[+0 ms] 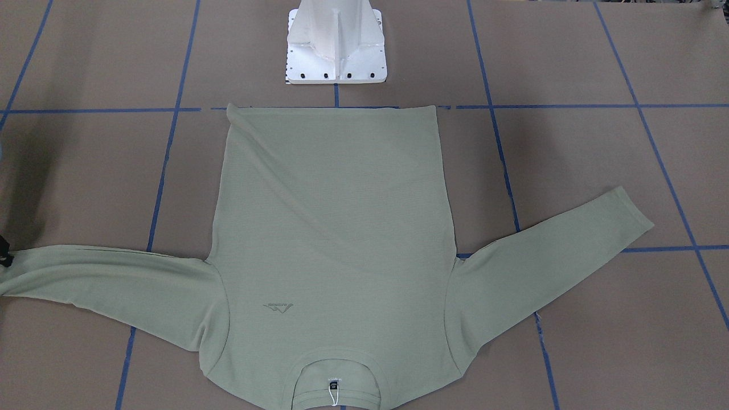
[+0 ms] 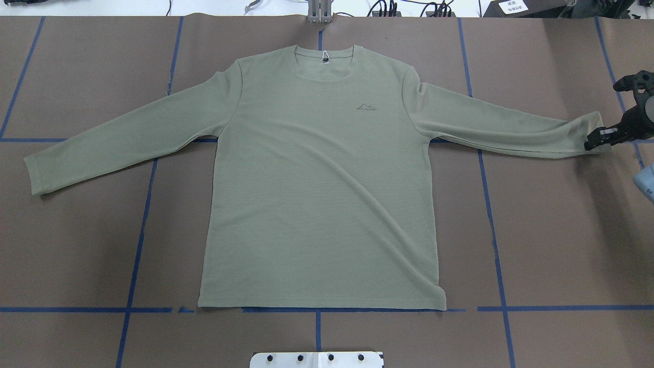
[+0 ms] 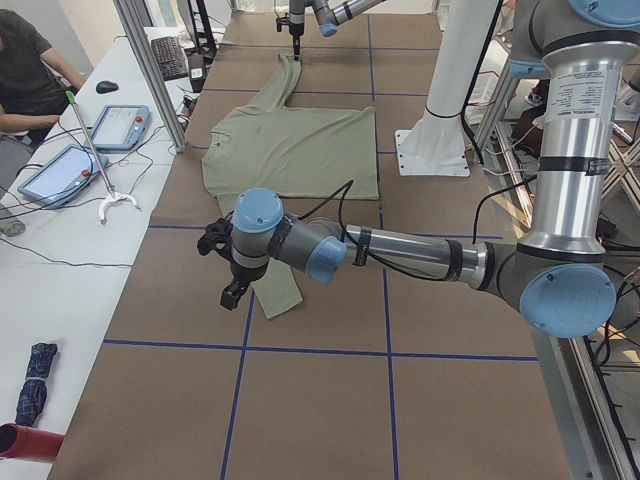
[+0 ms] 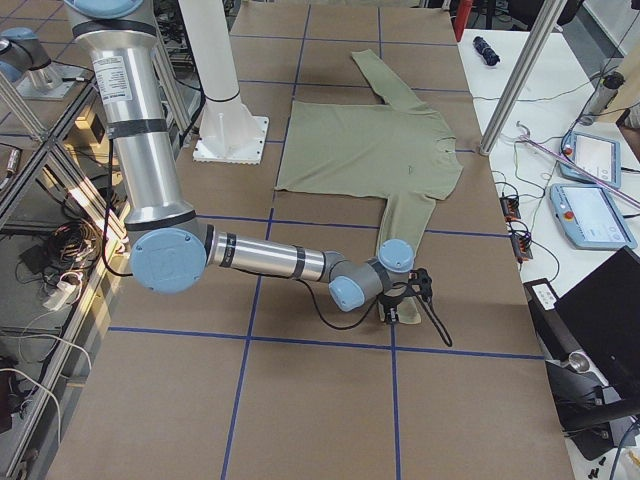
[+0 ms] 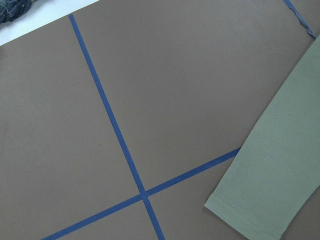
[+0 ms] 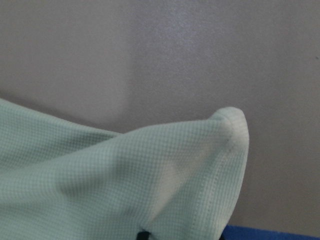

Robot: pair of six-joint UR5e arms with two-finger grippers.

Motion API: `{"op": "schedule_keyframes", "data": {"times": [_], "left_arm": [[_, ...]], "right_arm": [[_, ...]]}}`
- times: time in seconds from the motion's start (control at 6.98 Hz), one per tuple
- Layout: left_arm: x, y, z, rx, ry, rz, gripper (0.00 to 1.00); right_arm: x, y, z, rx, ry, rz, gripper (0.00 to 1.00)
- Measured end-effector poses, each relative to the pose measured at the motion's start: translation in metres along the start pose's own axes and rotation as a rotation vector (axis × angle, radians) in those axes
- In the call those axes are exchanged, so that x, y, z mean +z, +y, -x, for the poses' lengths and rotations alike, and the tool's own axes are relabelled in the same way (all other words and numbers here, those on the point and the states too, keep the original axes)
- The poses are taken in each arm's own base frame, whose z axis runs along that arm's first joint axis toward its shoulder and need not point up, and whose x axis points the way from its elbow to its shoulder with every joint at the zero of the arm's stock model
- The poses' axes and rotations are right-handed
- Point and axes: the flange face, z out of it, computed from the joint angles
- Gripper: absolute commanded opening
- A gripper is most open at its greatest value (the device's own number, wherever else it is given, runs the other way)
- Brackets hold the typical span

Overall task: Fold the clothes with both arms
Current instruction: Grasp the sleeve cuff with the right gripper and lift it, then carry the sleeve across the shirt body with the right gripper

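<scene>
Closing on the cuff (image 2: 587,134) of the shirt (image 2: 317,194), the right gripper (image 2: 602,137) has the sleeve running leftward; whether the left gripper (image 3: 232,292) is spread cannot be told.

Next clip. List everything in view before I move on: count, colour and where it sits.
shirt: one, sage green, flat mid-table, sleeves spread.
table: one, brown cover, under everything.
tape lines: several, blue, a grid on the cover.
pedestal: one, white, just past the shirt's hem.
side bench: one, white, along the table's far edge.
tablets: two, grey-blue, on that bench.
person: one, dark top, seated at the bench.
left arm: one, silver with blue caps, reaching towards one cuff.
left gripper: one, black, by that cuff; open or shut unclear.
right arm: one, silver with blue caps, reaching to the other cuff.
right gripper: one, black, closing on that cuff.
</scene>
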Motion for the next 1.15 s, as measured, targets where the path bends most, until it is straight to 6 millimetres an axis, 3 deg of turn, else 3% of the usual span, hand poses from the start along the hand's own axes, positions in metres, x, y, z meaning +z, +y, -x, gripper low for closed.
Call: {"op": "schedule_keyframes", "data": {"times": [0.43,0.57,0.72,0.86,1.0,1.15], "left_arm": [[0.001,-0.001,0.0,0.0,0.0,0.0,1.0],[0.0,-0.003,0.0,0.002,0.0,-0.001,1.0],[0.0,-0.005,0.0,0.004,0.0,-0.003,1.0],[-0.001,-0.007,-0.001,0.006,0.0,-0.005,1.0],[-0.001,-0.008,-0.001,0.006,0.0,-0.006,1.0],[-0.002,-0.008,-0.001,0.005,0.0,-0.007,1.0]], "right_arm": [[-0.045,-0.016,0.032,0.033,-0.121,-0.029,0.0],[-0.068,-0.021,0.056,0.071,-0.172,-0.038,0.0],[-0.096,-0.027,0.092,0.11,-0.215,-0.035,0.0],[-0.124,-0.04,0.147,0.145,-0.247,-0.017,0.0],[-0.141,-0.06,0.222,0.178,-0.268,0.007,0.0],[-0.143,-0.078,0.311,0.218,-0.272,0.018,0.0]]}}
